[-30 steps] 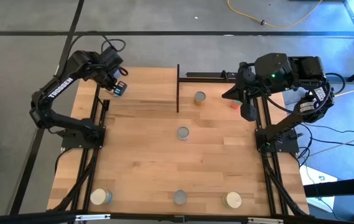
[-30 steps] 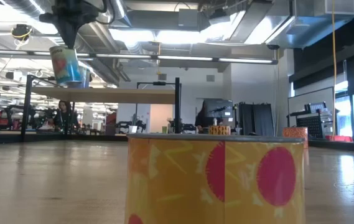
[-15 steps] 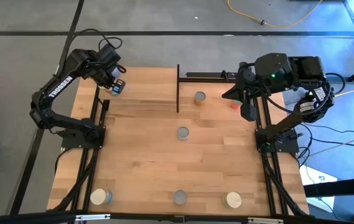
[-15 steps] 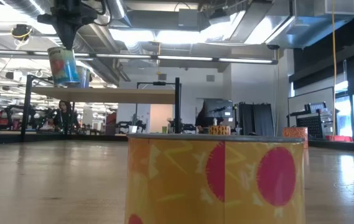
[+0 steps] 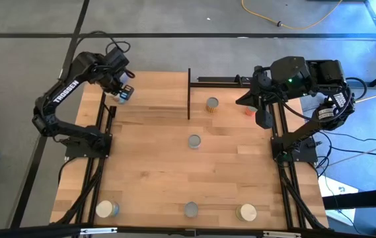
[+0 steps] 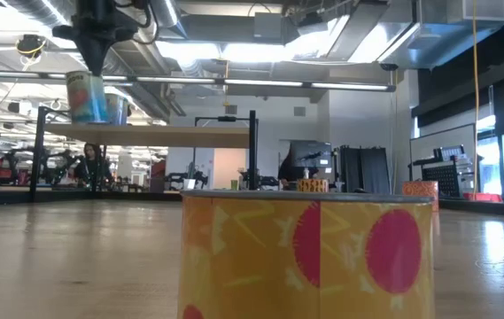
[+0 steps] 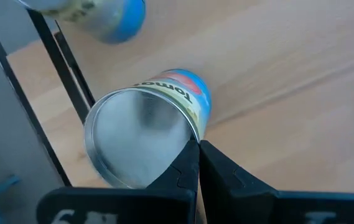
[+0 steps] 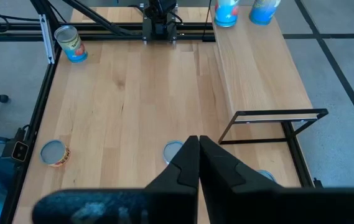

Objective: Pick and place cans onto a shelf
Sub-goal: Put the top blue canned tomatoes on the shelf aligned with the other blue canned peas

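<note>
The left gripper (image 6: 90, 66) is held above the far-left end of the shelf (image 5: 154, 96), clamped on the rim of a blue-labelled can (image 6: 85, 97); in the left wrist view its fingers (image 7: 189, 165) are seen pressed together on the can's edge, with the open silver end turned toward the camera. In the low view the held can hangs below the fingers with its long axis close to upright, its base just above the shelf board and not judged to be resting on it. A second blue can (image 6: 117, 109) stands on the shelf just beside it, so the descent is judged to turn on keeping the two apart. The right gripper (image 5: 263, 117) waits well beyond the shelf's opposite end, near an orange can (image 5: 250, 110); its fingers (image 8: 192, 158) are shown together and nothing is held. Relative to the shelf, one can (image 5: 212, 104) stands on the table past its black post (image 5: 189, 92), another (image 5: 194, 141) lies toward the table's middle, and three further cans (image 5: 189, 210) are ranged well apart from it along the near edge.
</note>
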Controlling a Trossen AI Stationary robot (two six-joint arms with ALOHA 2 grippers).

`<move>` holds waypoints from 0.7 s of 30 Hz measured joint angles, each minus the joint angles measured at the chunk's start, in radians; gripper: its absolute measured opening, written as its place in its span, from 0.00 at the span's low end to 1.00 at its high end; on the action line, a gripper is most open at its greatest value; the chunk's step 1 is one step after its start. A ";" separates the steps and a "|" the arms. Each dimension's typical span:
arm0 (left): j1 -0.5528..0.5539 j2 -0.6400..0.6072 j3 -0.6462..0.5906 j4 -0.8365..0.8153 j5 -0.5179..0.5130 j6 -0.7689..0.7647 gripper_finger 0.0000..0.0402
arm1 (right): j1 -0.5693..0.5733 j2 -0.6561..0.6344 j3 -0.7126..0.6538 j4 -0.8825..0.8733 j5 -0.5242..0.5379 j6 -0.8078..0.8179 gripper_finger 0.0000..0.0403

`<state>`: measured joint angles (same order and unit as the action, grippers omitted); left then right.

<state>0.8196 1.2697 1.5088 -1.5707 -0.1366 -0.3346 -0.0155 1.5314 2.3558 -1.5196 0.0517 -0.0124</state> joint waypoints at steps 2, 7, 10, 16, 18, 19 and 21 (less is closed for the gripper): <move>0.000 0.000 -0.025 0.002 -0.003 0.005 0.00 | 0.000 0.000 0.000 0.000 0.000 0.000 0.03; 0.000 -0.003 -0.047 0.005 -0.010 0.005 0.00 | 0.000 0.000 0.000 0.000 0.000 -0.018 0.03; -0.006 -0.003 -0.042 0.003 -0.009 0.005 0.00 | 0.000 0.000 0.000 0.000 0.000 -0.023 0.03; -0.008 0.000 -0.023 -0.006 -0.002 0.004 0.01 | 0.000 0.000 0.000 0.000 0.000 -0.023 0.03; -0.008 0.001 -0.023 -0.003 -0.008 0.004 0.02 | 0.000 0.000 0.000 0.000 0.000 -0.023 0.03; -0.008 0.001 -0.023 -0.004 -0.015 0.004 0.03 | 0.000 0.000 0.000 0.000 0.000 -0.023 0.03; -0.008 0.001 -0.023 -0.003 -0.025 0.005 0.05 | 0.000 0.000 0.000 0.000 0.000 -0.023 0.03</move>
<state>0.8112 1.2705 1.4860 -1.5738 -0.1615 -0.3298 -0.0158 1.5314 2.3558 -1.5196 0.0517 -0.0353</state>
